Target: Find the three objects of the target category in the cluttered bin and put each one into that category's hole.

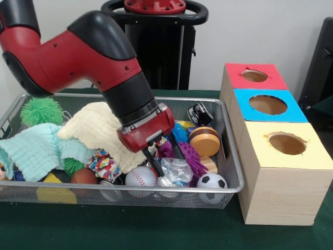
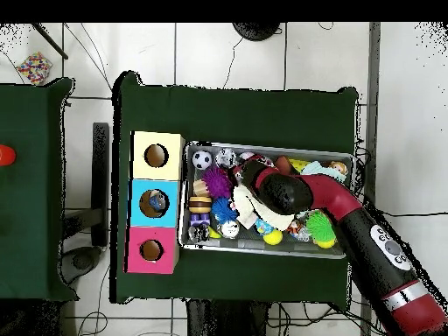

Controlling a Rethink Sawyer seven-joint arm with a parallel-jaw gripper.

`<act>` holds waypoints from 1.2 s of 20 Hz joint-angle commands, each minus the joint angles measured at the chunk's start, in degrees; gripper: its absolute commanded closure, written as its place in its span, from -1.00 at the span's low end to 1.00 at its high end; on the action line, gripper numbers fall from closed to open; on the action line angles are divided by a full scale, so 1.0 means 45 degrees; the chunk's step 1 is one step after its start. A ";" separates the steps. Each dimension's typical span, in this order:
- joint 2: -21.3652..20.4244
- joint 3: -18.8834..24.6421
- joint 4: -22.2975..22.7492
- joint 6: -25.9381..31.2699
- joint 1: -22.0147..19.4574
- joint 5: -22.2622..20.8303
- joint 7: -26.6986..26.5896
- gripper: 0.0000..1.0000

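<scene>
Green cloth table (image 1: 156, 234), white wall behind. Left to right in the front view: green spiky ball (image 1: 40, 110) at the far-left corner of the wire bin (image 1: 231, 156), mint cloth (image 1: 36, 151) and cream knitted cloth (image 1: 99, 130) draped over the clutter, then the gripper (image 1: 162, 159) down in the bin's middle, fingers spread and nothing pinched that I can see, just above a baseball (image 1: 140, 176) and a crinkly clear bag (image 1: 176, 171). Purple spiky ball (image 1: 193, 158) just beside it, soccer ball (image 1: 212, 182) at the near-right corner. Box with red hole (image 1: 254, 76), blue hole (image 1: 268, 104) and yellow hole (image 1: 286, 143) sits right of the bin.

Target category not evident; crinkly clear plastic items look likeliest.

Risks: fingers snag the bag or cloth instead of a ball; round balls squirt out of the grasp; cloths hide remaining targets.
</scene>
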 commanded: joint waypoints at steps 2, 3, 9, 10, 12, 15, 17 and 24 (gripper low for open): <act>-0.0363 0.0884 0.0005 0.1976 -0.0381 0.0550 -0.3024 1.00; -0.0383 0.0912 0.0037 0.2046 -0.0427 0.0566 -0.3055 1.00; -0.0460 0.0879 0.0395 0.2585 -0.0876 0.0580 -0.3273 1.00; -0.0671 0.0904 0.0521 0.2664 -0.0891 0.0589 -0.3168 1.00; -0.1226 0.0980 0.0776 0.2839 -0.0866 0.0655 -0.2797 1.00; -0.2390 0.1218 0.1482 0.3032 -0.0984 0.0817 -0.2102 1.00; -0.2932 0.1497 0.1958 0.3088 -0.1141 0.1014 -0.1818 1.00; -0.4026 0.2290 0.3470 0.2695 -0.1692 0.1792 -0.0848 1.00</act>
